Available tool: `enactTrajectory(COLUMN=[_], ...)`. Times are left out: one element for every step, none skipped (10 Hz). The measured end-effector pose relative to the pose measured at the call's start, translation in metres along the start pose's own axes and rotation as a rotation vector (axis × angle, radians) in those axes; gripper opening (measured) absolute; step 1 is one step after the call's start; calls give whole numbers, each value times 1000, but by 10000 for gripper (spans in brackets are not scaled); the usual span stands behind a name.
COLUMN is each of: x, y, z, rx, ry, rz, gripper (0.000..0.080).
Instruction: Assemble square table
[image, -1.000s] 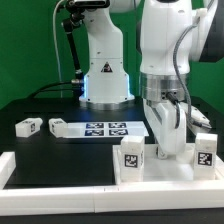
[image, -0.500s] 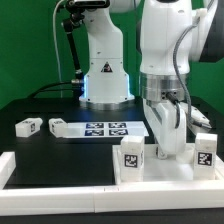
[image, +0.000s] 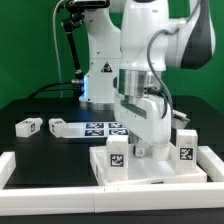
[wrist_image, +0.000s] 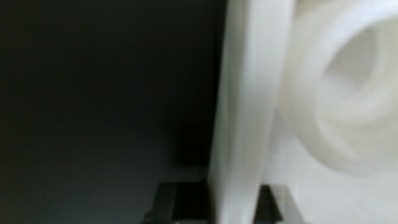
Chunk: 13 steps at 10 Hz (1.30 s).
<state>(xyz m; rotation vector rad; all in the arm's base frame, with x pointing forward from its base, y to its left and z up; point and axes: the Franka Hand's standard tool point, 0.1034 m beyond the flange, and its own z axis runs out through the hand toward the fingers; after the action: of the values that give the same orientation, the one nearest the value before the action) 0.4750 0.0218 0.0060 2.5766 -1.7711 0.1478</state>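
The square table's white slab (image: 150, 168) lies flat near the front of the black table. Two tagged white legs stand on it, one at its left corner (image: 118, 156) and one at its right corner (image: 185, 151). My gripper (image: 150, 146) comes down between them and is shut on the slab. In the wrist view the slab's white rim (wrist_image: 240, 110) runs straight between my dark fingers (wrist_image: 180, 203), and my gripper (wrist_image: 226, 206) is closed on it. Two loose legs lie at the exterior view's left, one (image: 27, 126) beside the other (image: 59, 126).
The marker board (image: 103, 129) lies flat behind the slab, in front of the robot's white base (image: 104, 70). The long white border rail (image: 60, 192) runs along the table's front, with a raised end at the exterior view's left (image: 8, 165).
My arm and gripper have moved toward the exterior view's left, and the slab with its two standing legs has shifted left with them. The loose legs have not moved.
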Motion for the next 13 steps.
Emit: enactTrajectory(x=[1, 1, 2, 3, 5, 11, 28, 44, 57, 61, 61, 62, 63], y=[1, 4, 6, 8, 11, 13, 18, 22, 25, 24, 20, 21, 21], z=[0, 0, 0, 0, 0, 0, 0, -1, 0, 0, -1, -1, -1], rx=[-2, -6, -9, -10, -13, -11, -5, -2, -2, 1, -2, -3, -3], ry=[-1, -2, -2, -2, -2, 6, 27, 40, 42, 43, 50, 52, 54], rz=[-21, -76, -119, -151, -211, -304, -400, -520, -603, -656, -749, -791, -816], gripper=[64, 64, 64, 64, 64, 64, 64, 64, 64, 64, 64, 64, 64])
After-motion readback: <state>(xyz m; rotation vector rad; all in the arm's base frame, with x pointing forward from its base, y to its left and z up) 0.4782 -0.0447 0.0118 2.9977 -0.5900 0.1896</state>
